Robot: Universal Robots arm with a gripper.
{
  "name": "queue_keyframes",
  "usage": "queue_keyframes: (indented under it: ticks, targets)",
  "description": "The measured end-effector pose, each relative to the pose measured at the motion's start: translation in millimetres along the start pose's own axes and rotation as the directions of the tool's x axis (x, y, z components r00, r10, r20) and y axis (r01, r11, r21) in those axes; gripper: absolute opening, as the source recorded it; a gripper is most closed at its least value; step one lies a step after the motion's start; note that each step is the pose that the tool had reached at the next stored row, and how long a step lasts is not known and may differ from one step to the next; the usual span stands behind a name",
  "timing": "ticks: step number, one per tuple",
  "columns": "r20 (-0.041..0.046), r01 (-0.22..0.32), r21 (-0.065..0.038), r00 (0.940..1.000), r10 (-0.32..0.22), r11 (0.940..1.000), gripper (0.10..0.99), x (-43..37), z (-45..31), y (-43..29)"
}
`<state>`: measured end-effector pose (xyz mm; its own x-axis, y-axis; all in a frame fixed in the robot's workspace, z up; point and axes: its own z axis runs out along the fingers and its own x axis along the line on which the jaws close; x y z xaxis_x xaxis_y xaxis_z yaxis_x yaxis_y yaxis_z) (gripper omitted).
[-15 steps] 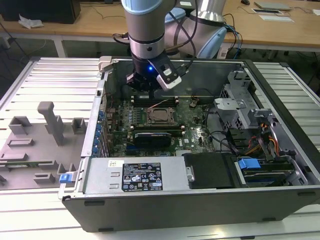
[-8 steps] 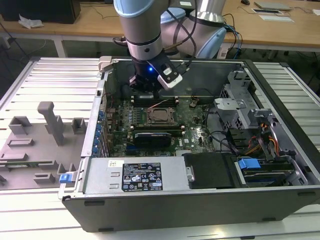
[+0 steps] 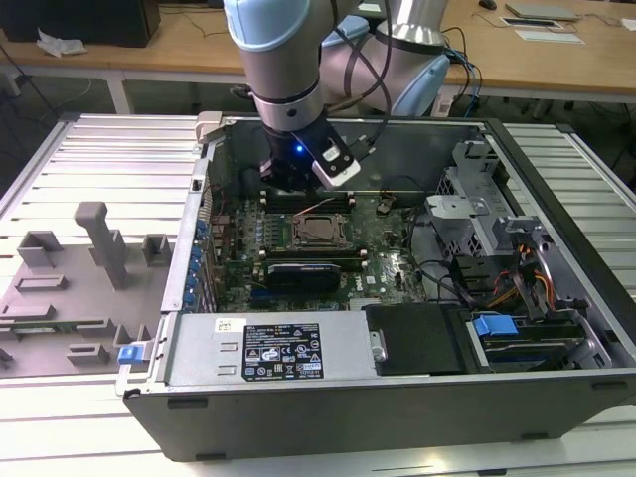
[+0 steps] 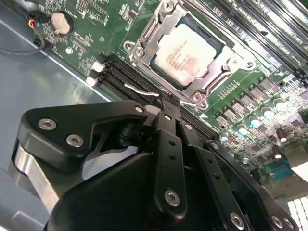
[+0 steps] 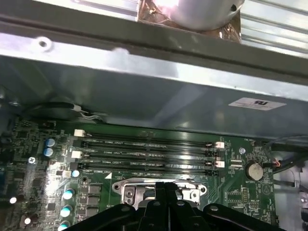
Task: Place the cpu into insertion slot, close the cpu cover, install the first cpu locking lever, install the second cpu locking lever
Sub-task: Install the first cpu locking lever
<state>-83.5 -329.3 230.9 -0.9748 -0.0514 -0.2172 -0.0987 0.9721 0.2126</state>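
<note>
1. We find the computer case (image 3: 397,402) lying open side up on the slatted metal worktop (image 3: 89,149), with the green motherboard (image 3: 388,243) flat on its floor.

2. The insertion slot (image 4: 130,47) sits near the middle of the motherboard, just beside the bank of long black memory slots (image 5: 149,153).

3. The cpu (image 4: 185,53) lies seated in the insertion slot, its dull silver top facing up.

4. The cpu cover (image 4: 147,41) lies flat over it, and the chip shows through the cover's square window.

5. A thin silver locking lever (image 4: 139,89) runs along the socket edge that faces the memory slots. We cannot tell whether it is latched.

6. The gripper (image 4: 168,103) hangs inside the case over that same edge. In both wrist views its black fingers (image 5: 161,192) are pressed together, tips just beside the lever. We cannot tell whether they touch it.

7. A coin cell battery (image 5: 253,170) sits near the end of the memory slots.

8. Grey holding fixtures (image 3: 99,243) stand on the worktop at the exterior view's left, right beside the case.
</note>
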Motion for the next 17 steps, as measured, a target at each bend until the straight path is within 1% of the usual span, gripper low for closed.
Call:
queue_keyframes:
  ticks: [4,9,17]
  targets:
    - [0.0048,-0.021,0.005,0.9998,0.021,0.9998,0.106,-5.8,5.3,-1.6]
    - [0.0068,-0.030,0.007,0.9995,0.030,0.9995,0.106,-8.1,7.9,-1.0]
    - [0.0072,-0.032,0.007,0.9995,0.032,0.9995,0.106,-10.0,11.6,7.7]
